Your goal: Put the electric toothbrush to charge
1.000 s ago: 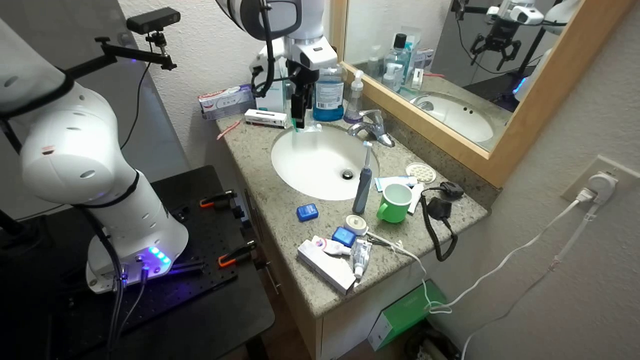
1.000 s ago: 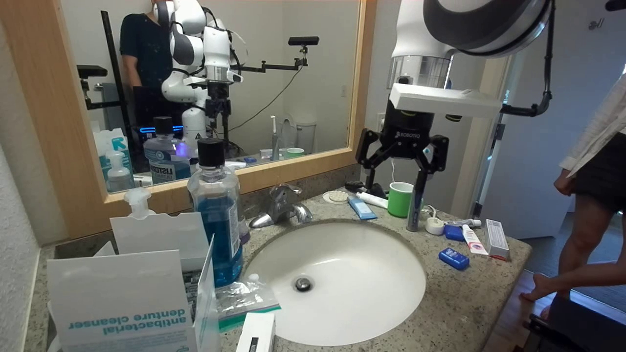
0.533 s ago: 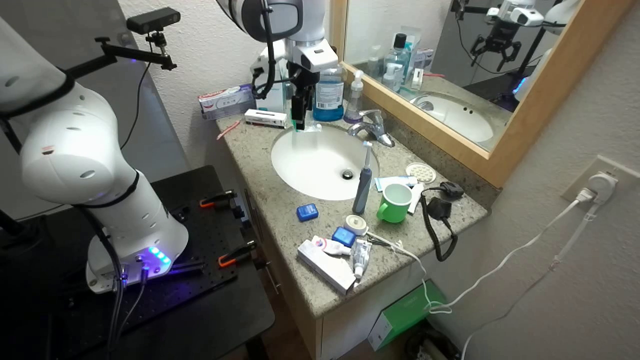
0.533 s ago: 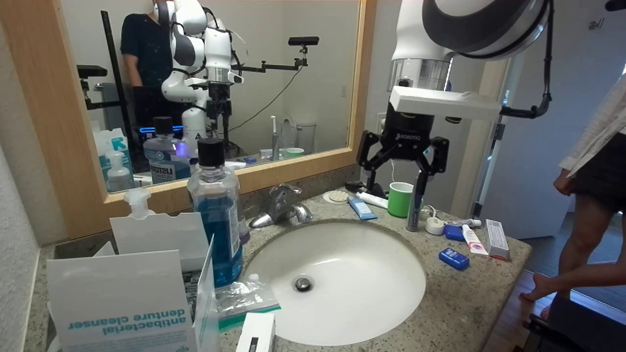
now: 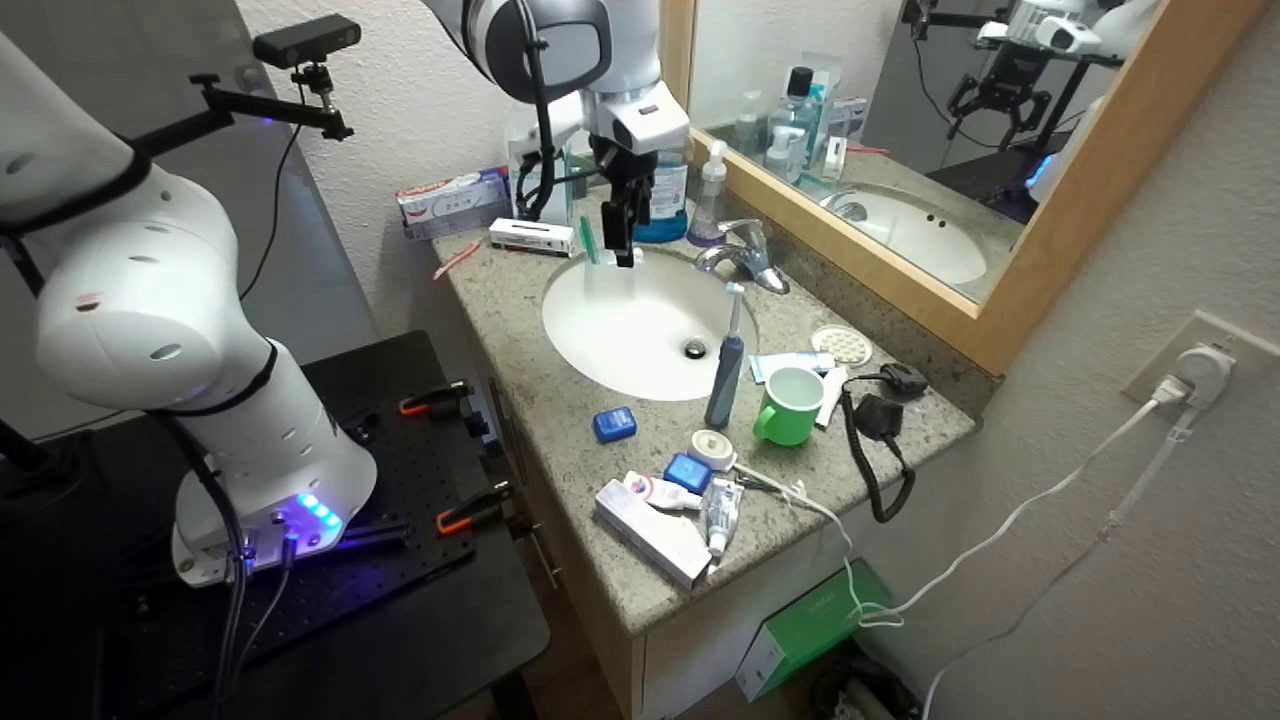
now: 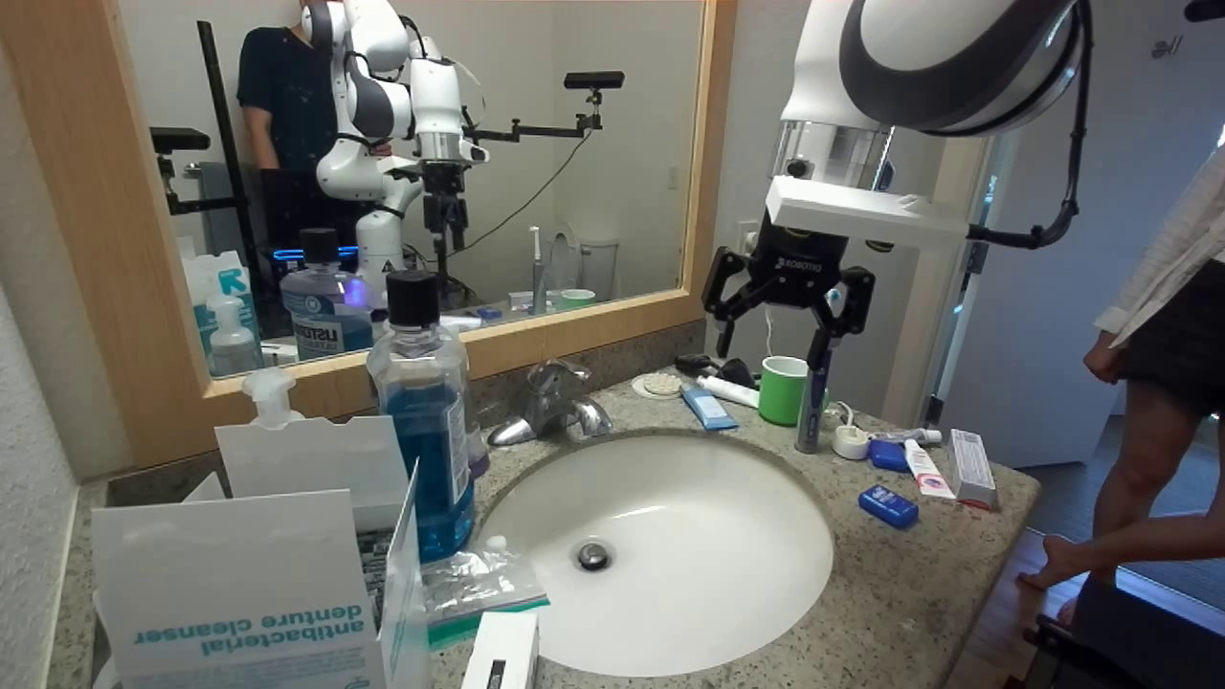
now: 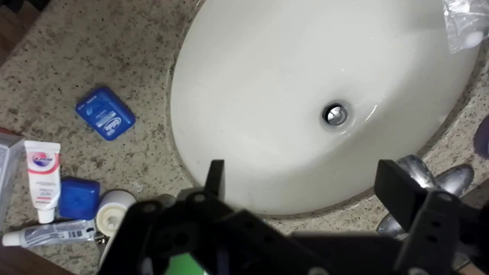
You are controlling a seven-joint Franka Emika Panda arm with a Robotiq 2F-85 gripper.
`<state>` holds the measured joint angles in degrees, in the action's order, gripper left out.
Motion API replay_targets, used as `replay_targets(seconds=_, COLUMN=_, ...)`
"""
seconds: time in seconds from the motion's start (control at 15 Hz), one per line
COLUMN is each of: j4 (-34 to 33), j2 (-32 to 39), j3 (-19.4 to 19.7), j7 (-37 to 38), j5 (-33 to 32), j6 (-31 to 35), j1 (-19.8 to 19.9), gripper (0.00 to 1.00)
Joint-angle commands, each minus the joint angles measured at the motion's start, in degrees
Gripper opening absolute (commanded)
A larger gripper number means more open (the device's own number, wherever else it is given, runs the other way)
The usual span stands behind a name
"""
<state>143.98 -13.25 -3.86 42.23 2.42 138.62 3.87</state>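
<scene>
The electric toothbrush point(image 5: 728, 378), dark grey-blue with a thin pale head, stands upright on the counter between sink and green cup. In the other angle its upper part is hidden behind a finger, and only the toothbrush's lower handle point(image 6: 810, 421) shows. The wrist view has it mostly or wholly covered by the gripper. Beside its foot lies a round white charger base point(image 5: 712, 449) with a white cable; the base point(image 7: 110, 218) also shows at lower left in the wrist view. My gripper point(image 7: 301, 183) hangs over the sink, jaws wide apart with nothing between them, well away from the toothbrush.
Close to the charger are the green cup point(image 5: 790, 405), blue floss boxes point(image 5: 614, 425), toothpaste tubes and a white carton point(image 5: 653, 533). Tall blue bottle point(image 6: 426, 431), open box point(image 6: 230, 584) and faucet point(image 6: 550, 402) edge the sink point(image 6: 670, 555). A mirror hangs behind.
Within the last half second the gripper has shifted slightly toward the toothbrush's side of the sink, and the arm has tilted a little. Toothbrush, charger and counter items have not moved.
</scene>
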Motion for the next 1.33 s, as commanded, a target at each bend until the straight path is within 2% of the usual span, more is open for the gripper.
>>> replay_targets(seconds=0.0, j4=1.6, j2=0.6, j3=0.7, j7=2.0, j5=-1.6, j6=2.7, j1=1.6, gripper=1.0)
replay_targets(seconds=0.4, j4=3.0, j2=1.8, j3=2.1, j7=3.8, j5=-5.0, j6=5.9, j1=4.4, gripper=1.0)
replay_targets(seconds=0.73, j4=3.0, j2=3.2, j3=2.5, j7=8.1, j5=-11.4, j6=7.7, j1=6.3, gripper=1.0)
replay_targets(seconds=1.27, j4=3.0, j2=5.7, j3=3.2, j7=16.4, j5=-22.0, j6=10.7, j1=7.1, gripper=1.0)
